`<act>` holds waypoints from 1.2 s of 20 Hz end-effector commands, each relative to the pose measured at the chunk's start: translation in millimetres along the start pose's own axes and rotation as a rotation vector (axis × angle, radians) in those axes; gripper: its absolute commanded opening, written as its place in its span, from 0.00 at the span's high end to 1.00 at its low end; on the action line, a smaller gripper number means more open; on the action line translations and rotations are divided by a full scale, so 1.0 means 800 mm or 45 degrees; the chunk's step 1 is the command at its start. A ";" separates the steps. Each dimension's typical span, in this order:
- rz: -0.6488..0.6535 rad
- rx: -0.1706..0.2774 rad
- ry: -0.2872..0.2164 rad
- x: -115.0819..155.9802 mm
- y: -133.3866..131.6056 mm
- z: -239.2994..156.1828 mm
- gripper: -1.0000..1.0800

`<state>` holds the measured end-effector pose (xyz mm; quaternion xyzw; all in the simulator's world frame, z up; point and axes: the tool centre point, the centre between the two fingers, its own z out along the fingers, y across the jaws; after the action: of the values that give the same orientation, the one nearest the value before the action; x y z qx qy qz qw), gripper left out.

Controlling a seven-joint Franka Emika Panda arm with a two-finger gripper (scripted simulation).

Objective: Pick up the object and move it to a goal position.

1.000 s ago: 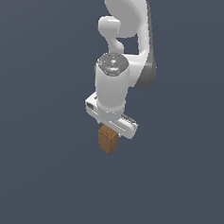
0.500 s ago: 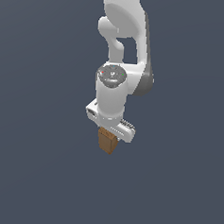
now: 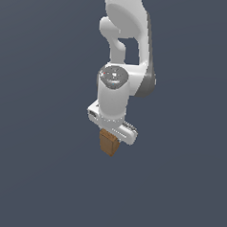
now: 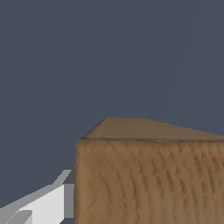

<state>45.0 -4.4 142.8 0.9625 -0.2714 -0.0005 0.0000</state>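
The object, a small brown wood-textured block, stands on the floor directly under the white hand of my arm in the exterior view. My gripper is shut on the block, whose upper part is hidden inside the hand. Nothing is visible beneath it but the flat dark grey floor. In the wrist view the block fills the near field. One white finger presses against its side. The other finger is out of that frame.
The white arm rises from the hand toward the top of the exterior view. All around it is uniform dark grey with no other objects, edges or goal marker visible.
The arm has moved a little lower in the exterior view, and the block is in almost the same spot. The gripper has newly closed on the block.
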 end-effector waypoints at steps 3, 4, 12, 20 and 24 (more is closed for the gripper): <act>0.000 0.000 0.000 0.000 0.001 -0.001 1.00; 0.000 0.000 0.000 -0.001 0.001 -0.001 1.00; 0.000 0.000 0.000 -0.020 0.012 -0.016 1.00; 0.000 0.001 0.000 -0.062 0.039 -0.049 1.00; 0.000 0.001 0.000 -0.091 0.057 -0.072 1.00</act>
<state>-32.9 -5.0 188.9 0.9624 -0.2715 -0.0053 0.0012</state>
